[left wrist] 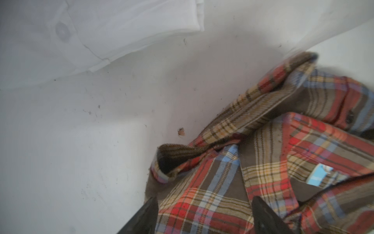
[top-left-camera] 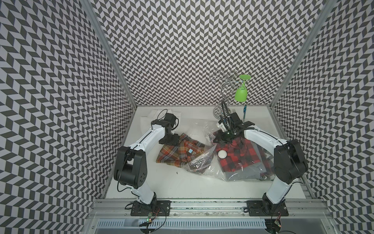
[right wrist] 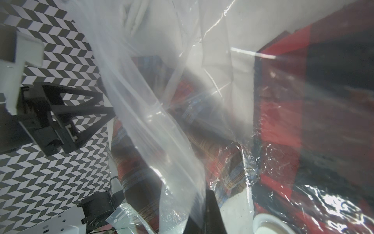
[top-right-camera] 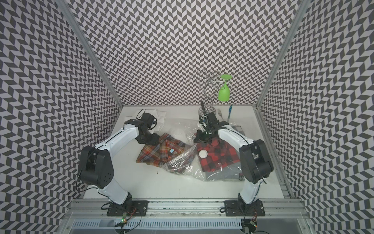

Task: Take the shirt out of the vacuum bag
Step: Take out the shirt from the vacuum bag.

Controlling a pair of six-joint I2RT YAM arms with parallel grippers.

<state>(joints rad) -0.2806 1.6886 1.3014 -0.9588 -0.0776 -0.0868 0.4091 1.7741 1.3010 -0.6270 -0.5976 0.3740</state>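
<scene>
Both top views are bright and evenly lit from above, and the white counter shows only faint, soft shadows beside the arms. The wide lens splays the walls outward toward the edges. In the right wrist view, the vacuum bag is blurred and streaked with white glare. The left wrist view is soft, and its white cloth is washed out.

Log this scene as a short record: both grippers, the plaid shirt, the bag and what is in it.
left gripper: open, above the collar end of the plaid shirt
right gripper: shut on the vacuum bag, holding its film up
plaid shirt: mostly out on the table, one end under bag plastic
bag contents: red checked shirt, behind the valve
</scene>
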